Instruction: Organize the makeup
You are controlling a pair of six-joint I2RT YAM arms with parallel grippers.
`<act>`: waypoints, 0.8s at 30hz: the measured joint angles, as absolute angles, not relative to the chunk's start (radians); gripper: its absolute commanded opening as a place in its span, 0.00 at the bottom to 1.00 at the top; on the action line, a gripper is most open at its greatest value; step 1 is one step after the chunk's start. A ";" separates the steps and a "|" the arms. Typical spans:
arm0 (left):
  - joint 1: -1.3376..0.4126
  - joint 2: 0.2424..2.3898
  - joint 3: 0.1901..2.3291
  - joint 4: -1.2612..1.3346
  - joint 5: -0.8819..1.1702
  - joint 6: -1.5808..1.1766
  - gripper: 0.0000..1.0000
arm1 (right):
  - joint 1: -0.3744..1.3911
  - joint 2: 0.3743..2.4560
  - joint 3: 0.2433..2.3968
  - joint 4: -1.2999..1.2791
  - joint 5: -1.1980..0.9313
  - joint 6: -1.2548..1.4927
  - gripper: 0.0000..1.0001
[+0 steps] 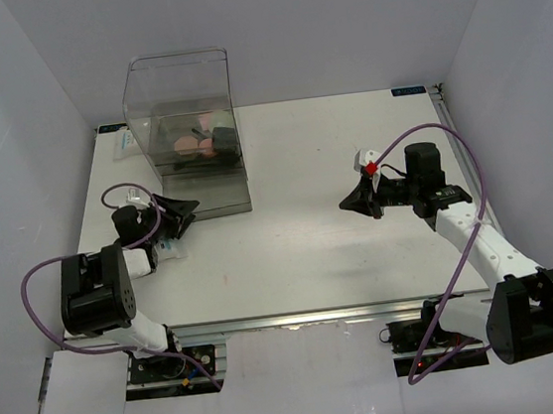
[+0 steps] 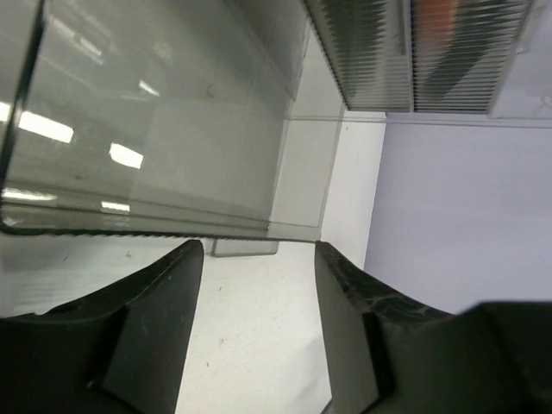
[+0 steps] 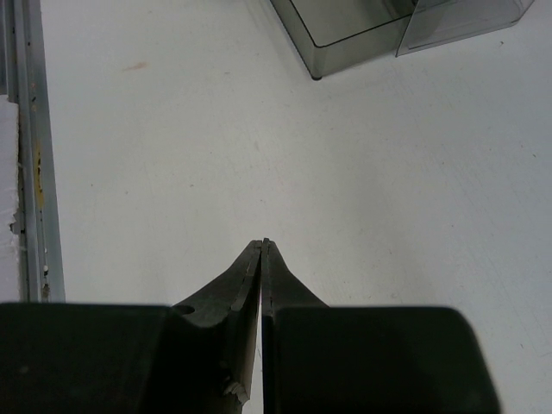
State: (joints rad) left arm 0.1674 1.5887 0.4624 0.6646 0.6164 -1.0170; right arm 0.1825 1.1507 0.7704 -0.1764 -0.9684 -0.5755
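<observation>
On the desk (image 1: 302, 254), both grippers sit about midway between the near and far edges. The right gripper (image 1: 354, 201) (image 3: 263, 246), towards the right edge, has its jaws pressed together on nothing, tips well above the bare surface. The left gripper (image 1: 179, 210) (image 2: 257, 250), near the left edge, has its jaws well apart and empty, pointing at the clear plastic box (image 1: 177, 78) (image 2: 172, 129). The box stands towards the far left corner. The makeup (image 1: 201, 141), pink and dark pieces, lies inside it.
</observation>
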 measured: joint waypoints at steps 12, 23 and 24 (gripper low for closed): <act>0.167 1.280 0.557 0.297 0.514 -0.854 0.78 | 0.183 1.119 0.770 -0.176 -0.970 -0.575 0.08; 0.167 0.919 0.572 -0.299 0.162 -0.957 0.80 | 0.179 1.077 0.770 -0.176 -0.976 -0.575 0.08; 0.167 0.915 0.578 -0.339 0.141 -0.972 0.79 | 0.179 1.075 0.770 -0.176 -0.976 -0.575 0.08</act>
